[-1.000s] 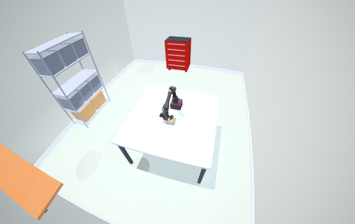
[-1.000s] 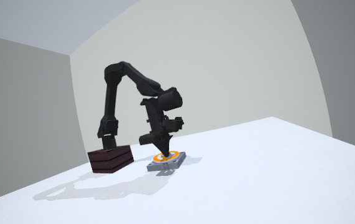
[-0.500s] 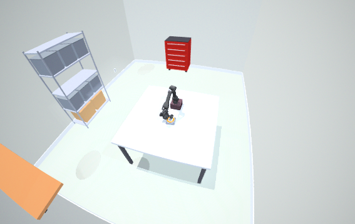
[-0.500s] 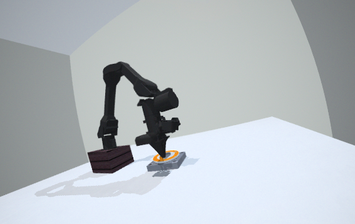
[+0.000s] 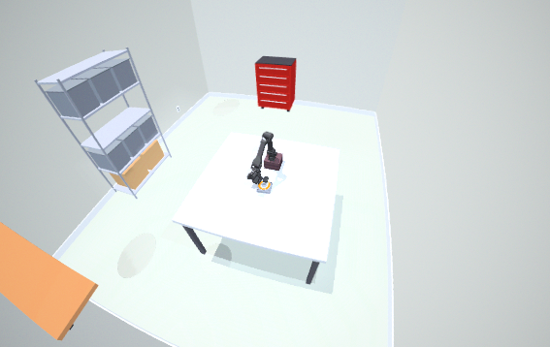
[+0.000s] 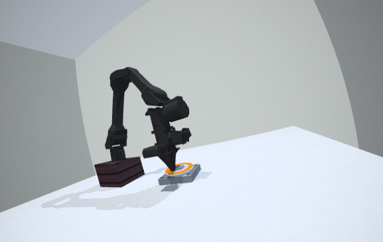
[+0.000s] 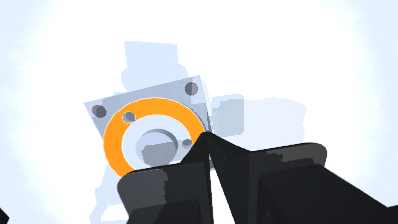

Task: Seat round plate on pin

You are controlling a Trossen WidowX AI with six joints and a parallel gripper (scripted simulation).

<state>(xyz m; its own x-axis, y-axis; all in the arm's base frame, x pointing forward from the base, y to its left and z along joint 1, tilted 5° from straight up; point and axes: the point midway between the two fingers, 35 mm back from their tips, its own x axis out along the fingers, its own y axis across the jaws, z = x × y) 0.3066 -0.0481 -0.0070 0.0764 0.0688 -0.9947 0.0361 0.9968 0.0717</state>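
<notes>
Plate point(image 7: 150, 137): you see a flat round disc, broad orange outer ring around a pale grey inner face, seated on the base at the table's middle; a small round hole point(image 7: 129, 117) shows in the ring at upper left, another small hole point(image 7: 187, 143) on the inner face at right.
Tab: you cannot pick it out from the ring in any view.
Post point(image 7: 156, 147): a smooth grey round stub rising through the plate's centre.
Pin: you cannot tell where it sits; it is too small or hidden.
Base point(image 7: 195, 97): a square grey block with dark round holes at its corners, lying on the white table point(image 6: 280, 176).
Gripper point(image 7: 209, 141): matte black, faceted fingers pressed together into one wedge with nothing between them; in the wrist view the tip lies against the plate's right rim, in the exterior view point(image 6: 171, 167) it comes down onto the ring's near-left edge.
Arm point(image 6: 138, 111): black, angular links folded over from a dark maroon ribbed block point(image 6: 119, 171) left of the base.
</notes>
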